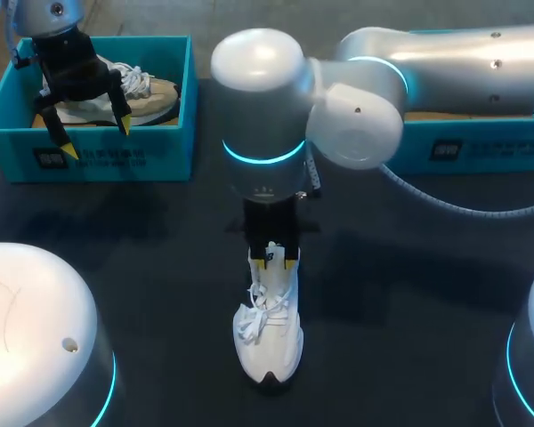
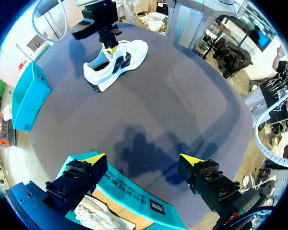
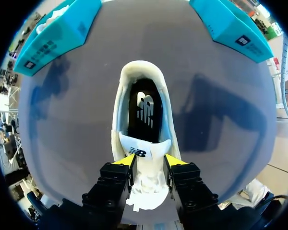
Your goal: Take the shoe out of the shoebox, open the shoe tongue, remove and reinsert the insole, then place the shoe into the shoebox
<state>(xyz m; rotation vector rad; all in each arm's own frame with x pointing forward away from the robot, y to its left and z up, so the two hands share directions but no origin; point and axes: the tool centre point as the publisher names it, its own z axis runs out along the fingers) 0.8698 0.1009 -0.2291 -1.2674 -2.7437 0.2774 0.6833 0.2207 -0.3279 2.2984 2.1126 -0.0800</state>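
Observation:
A white shoe [image 1: 269, 342] stands on the dark table, toe toward the front edge. My right gripper [image 1: 276, 260] hangs over its opening, shut on the shoe tongue [image 3: 144, 149], with a yellow tip on each side. Ahead of the fingers the shoe [image 3: 144, 86] gapes, showing the dark insole [image 3: 145, 110] inside. The left wrist view shows the same shoe [image 2: 116, 62] with the right gripper [image 2: 110, 46] on it. My left gripper [image 1: 96, 133] hangs open above the teal shoebox [image 1: 116, 156] at the back left, nothing between its fingers [image 2: 201, 170].
A second, beige-and-white shoe [image 1: 142, 93] lies in the teal shoebox [image 2: 134, 196]. Another teal box [image 1: 463, 142] stands at the back right under my right arm. Bare dark tabletop lies on both sides of the white shoe.

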